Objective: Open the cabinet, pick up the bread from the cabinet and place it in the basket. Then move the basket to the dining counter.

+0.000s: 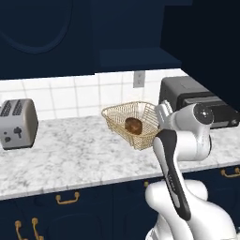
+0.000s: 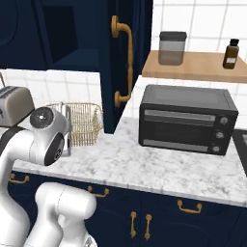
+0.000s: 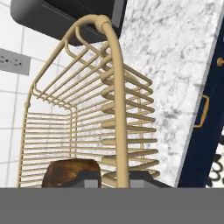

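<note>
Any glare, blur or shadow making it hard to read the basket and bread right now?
Left base view: even light, no glare; bread sharp inside the basket. Right base view: the cabinet reads nearly black, the arm covers part of the basket. Hand view: rolled sideways, basket rim at the tool looms large, unblurred.

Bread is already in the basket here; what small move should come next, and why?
Probably shut the jaws on the basket rim: in the hand view the rim wire runs down between the fingertips, the bread already sits inside, and the basket remains on the worktop.
</note>
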